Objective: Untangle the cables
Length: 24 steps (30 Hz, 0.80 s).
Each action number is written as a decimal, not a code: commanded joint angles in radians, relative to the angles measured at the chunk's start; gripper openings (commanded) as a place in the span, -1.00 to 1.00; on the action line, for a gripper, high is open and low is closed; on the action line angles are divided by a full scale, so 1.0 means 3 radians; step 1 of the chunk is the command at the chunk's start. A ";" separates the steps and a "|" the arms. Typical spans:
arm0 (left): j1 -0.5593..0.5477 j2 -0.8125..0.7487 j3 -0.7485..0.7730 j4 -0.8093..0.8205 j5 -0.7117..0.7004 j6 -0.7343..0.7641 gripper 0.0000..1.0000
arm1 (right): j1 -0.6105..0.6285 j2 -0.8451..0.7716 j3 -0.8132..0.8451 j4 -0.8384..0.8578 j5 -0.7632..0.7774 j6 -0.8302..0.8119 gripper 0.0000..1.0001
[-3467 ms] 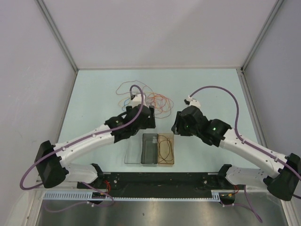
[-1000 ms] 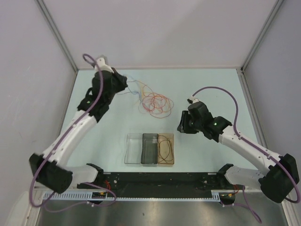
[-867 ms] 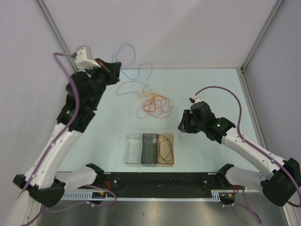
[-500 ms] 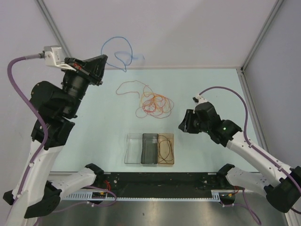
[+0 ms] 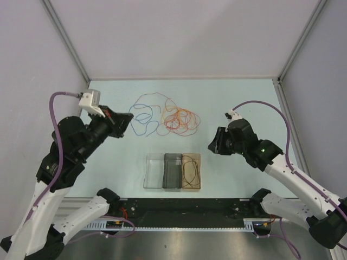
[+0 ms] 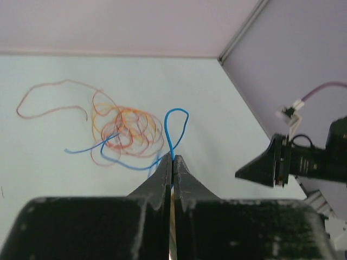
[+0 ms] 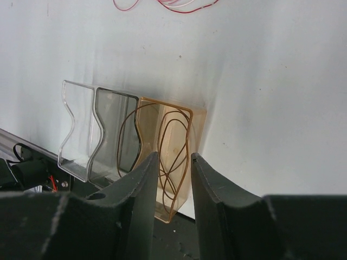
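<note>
Left gripper (image 6: 172, 161): jaws closed, pinching blue cable (image 6: 177, 115) | Right gripper (image 7: 172, 162): partly open, empty, near amber bin (image 7: 198, 130) | Red and orange cables (image 5: 181, 120): tangled on table (image 5: 238, 97)

Clear bin (image 5: 154, 172), smoky grey bin (image 5: 172, 170), amber bin (image 5: 199, 172) side by side, touching, near front of pale green worktop (image 5: 244, 108).

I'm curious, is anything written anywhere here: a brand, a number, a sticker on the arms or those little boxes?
None: no word, number or sign can be read in any view.
Left arm and right arm: plain black and white, no brand showing.
Three small boxes: no labels.
</note>
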 commanded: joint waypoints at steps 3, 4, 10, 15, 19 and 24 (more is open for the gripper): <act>-0.0026 -0.0438 -0.0404 -0.0546 0.0227 -0.0210 -0.99 | -0.0013 -0.0034 0.0102 -0.0008 -0.0015 -0.0007 -0.31; -0.0021 -0.0494 -0.0450 -0.0576 0.0319 -0.0235 -1.00 | -0.0013 -0.0029 0.0097 -0.0008 -0.0010 -0.0012 -0.31; -0.0021 -0.0668 -0.0793 -0.0755 0.0575 -0.0471 -0.99 | -0.0013 -0.0028 0.0097 -0.0013 -0.0015 -0.0002 -0.32; -0.0026 -0.0807 -0.1038 -0.0883 0.0504 -0.0563 -0.99 | -0.0013 -0.0029 0.0097 -0.0033 0.0005 -0.0002 -0.32; -0.0026 -0.0853 -0.1248 -0.0848 0.0519 -0.0619 -0.99 | -0.0013 -0.0013 0.0097 -0.0028 0.0006 -0.0007 -0.33; -0.0026 -0.0904 -0.1478 -0.0781 0.0366 -0.0737 -0.99 | -0.0008 -0.0013 0.0097 -0.0048 0.0011 -0.0002 -0.35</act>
